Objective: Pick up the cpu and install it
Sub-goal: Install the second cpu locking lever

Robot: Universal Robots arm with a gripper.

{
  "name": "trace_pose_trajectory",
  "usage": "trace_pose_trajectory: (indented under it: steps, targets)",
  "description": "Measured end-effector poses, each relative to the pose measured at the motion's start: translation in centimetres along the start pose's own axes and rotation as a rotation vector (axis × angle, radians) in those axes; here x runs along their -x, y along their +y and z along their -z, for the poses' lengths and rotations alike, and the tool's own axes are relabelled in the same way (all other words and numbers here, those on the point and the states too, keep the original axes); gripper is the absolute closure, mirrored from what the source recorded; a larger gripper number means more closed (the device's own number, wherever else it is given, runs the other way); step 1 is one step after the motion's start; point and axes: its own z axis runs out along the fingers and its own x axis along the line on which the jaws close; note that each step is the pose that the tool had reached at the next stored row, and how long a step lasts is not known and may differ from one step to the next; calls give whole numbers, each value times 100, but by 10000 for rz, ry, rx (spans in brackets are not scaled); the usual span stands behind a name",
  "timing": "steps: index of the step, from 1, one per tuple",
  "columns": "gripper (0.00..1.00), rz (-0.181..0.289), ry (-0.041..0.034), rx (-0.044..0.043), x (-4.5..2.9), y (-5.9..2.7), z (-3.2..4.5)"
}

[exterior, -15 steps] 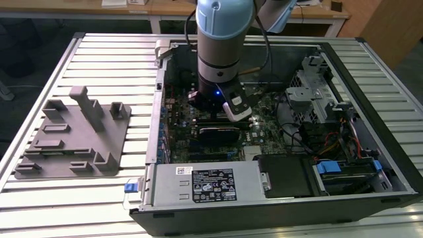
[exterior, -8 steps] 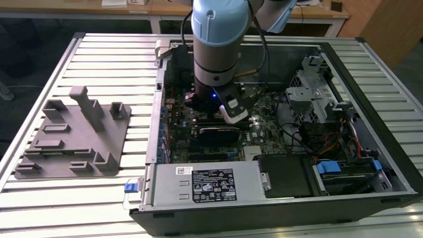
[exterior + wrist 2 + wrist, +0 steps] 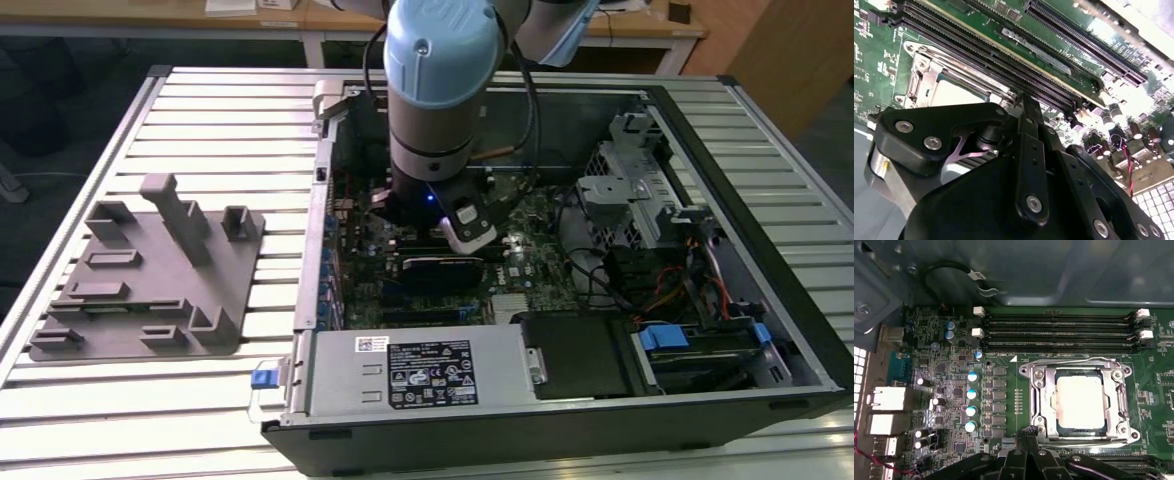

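Observation:
The cpu [image 3: 1079, 401], a flat square with a pale silver top, lies inside the metal-framed socket [image 3: 1036, 390] on the green motherboard. It also shows in the second wrist view as the cpu [image 3: 956, 95] under the socket's silver frame. My gripper [image 3: 1029, 432] hovers just beside the socket's edge with its black fingertips pressed together and nothing between them. In the second wrist view the gripper [image 3: 1024, 102] shows beside the socket's corner. The arm [image 3: 434, 90] reaches down into the open computer case.
Long memory slots [image 3: 1059, 330] run alongside the socket. Capacitors [image 3: 971, 400] and rear ports [image 3: 886, 400] stand on the other side. The case walls [image 3: 747, 180], power supply [image 3: 414, 370] and cables [image 3: 614, 270] ring the board. A grey fixture block [image 3: 147, 275] sits on the table at the exterior view's left.

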Motion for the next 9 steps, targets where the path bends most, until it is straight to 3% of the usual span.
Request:
trace_pose_trajectory:
  steps: [9]
  targets:
    - [89,10,1,25,-1,-2,-9]
